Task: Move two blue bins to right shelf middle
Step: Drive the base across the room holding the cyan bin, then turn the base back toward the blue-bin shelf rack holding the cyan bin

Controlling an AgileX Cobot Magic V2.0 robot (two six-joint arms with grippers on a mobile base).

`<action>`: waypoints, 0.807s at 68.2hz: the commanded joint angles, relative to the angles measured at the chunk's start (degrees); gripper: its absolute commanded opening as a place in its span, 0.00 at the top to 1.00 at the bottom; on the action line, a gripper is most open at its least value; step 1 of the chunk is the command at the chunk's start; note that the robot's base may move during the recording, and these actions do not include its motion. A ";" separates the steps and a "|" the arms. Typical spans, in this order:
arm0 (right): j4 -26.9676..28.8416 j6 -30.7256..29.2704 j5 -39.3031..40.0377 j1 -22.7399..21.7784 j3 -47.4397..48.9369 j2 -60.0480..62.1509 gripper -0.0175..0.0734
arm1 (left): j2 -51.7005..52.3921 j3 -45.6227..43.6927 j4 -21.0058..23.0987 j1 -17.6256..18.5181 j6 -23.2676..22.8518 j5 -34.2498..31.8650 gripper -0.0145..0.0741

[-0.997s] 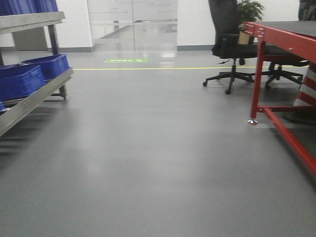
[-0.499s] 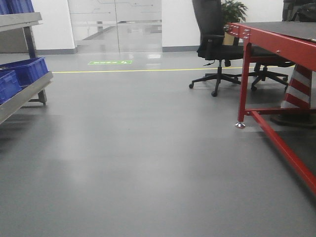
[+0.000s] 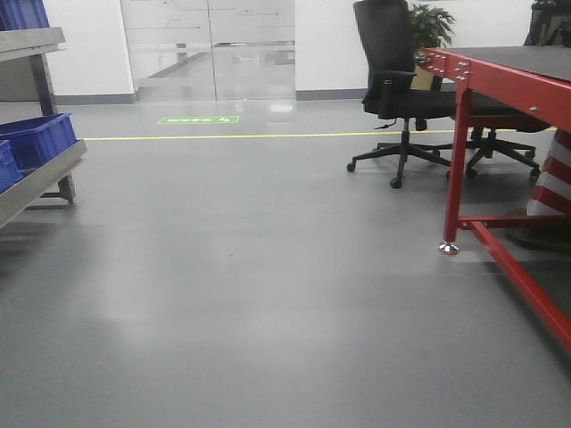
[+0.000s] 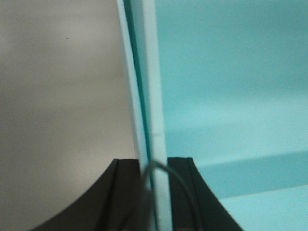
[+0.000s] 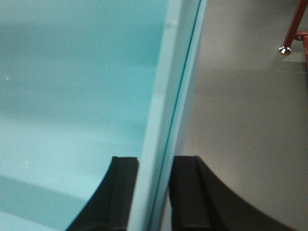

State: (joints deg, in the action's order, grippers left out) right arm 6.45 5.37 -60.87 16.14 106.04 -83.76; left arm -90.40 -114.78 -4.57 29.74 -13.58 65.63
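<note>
Both arms have a blue bin (image 4: 231,86) between them. The left gripper (image 4: 154,166) is clamped on one side wall and the right gripper (image 5: 155,163) is pinched on the opposite wall, with the bin held above the grey floor (image 3: 268,294). Looks like the carry step to me. Farther out there's a shelf (image 3: 40,183) at the left edge with more blue bins (image 3: 40,138), a red table (image 3: 500,76) on the right and an office chair (image 3: 397,89) behind it. Next, I'd guess the base needs to line up with the target shelf, which I can't spot, keeping both grips tight and level.

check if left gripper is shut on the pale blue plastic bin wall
Shut: fingers of the left gripper pinch the pale blue plastic bin wall.
</note>
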 commanded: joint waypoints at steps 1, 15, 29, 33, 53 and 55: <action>-0.48 -0.79 5.17 -0.08 0.94 0.98 0.97 | 1.40 -0.93 1.26 -0.07 0.48 -3.71 0.96; -0.48 -0.79 5.27 -0.08 0.94 0.98 0.97 | 1.40 -0.93 1.26 -0.07 0.48 -3.71 0.96; -0.48 -0.79 5.27 -0.08 0.94 0.98 0.97 | 1.40 -0.93 1.26 -0.07 0.48 -3.71 0.96; -0.48 -0.79 5.27 -0.08 0.94 0.98 0.97 | 1.40 -0.93 1.26 -0.07 0.48 -3.71 0.96; -0.48 -0.79 5.27 -0.08 0.94 0.98 0.97 | 1.40 -0.93 1.26 -0.07 0.48 -3.71 0.96; -0.48 -0.79 5.27 -0.08 0.94 0.98 0.97 | 1.40 -0.93 1.16 -0.07 0.48 -3.70 0.96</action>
State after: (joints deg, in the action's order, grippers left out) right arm 6.45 5.37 -60.76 16.14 106.04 -83.76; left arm -90.40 -114.78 -4.57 29.74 -13.58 65.63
